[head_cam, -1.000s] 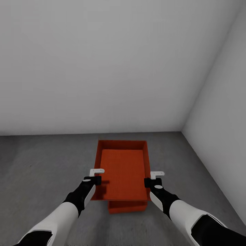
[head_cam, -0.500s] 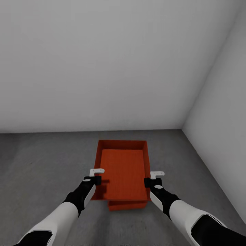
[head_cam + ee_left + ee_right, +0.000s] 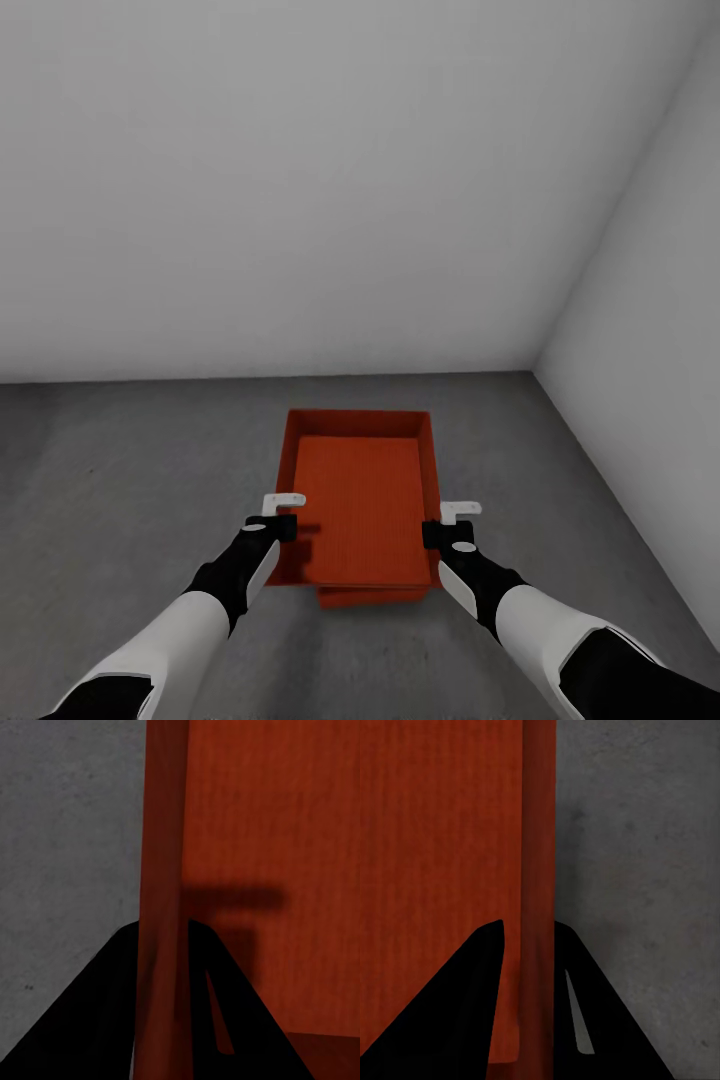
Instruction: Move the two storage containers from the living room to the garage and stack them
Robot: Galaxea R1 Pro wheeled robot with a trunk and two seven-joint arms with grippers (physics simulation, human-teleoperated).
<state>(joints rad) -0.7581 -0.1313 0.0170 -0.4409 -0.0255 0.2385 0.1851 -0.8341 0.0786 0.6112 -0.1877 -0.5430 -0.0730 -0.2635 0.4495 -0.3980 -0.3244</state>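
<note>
1. Left gripper (image 3: 283,513) and right gripper (image 3: 447,520) each pinch a long side wall of the upper container (image 3: 362,500) — in the wrist views the dark fingers (image 3: 90,1020) straddle the thin orange wall, closed on it.
2. Upper container is carried level, open side up, directly above the lower container (image 3: 370,597), which rests on the grey concrete floor (image 3: 130,480); only its near edge peeks out below the held one.
3. Whether the two tubs touch yet — cannot tell; the visible strip of the lower one is thin, so the gap looks small.
4. Setting: corner of plain white walls (image 3: 300,180), so the garage by my reading.
5. Progress, as judged: both tubs brought over, one placed. Left: seat the top tub squarely, then release both grips.
</note>
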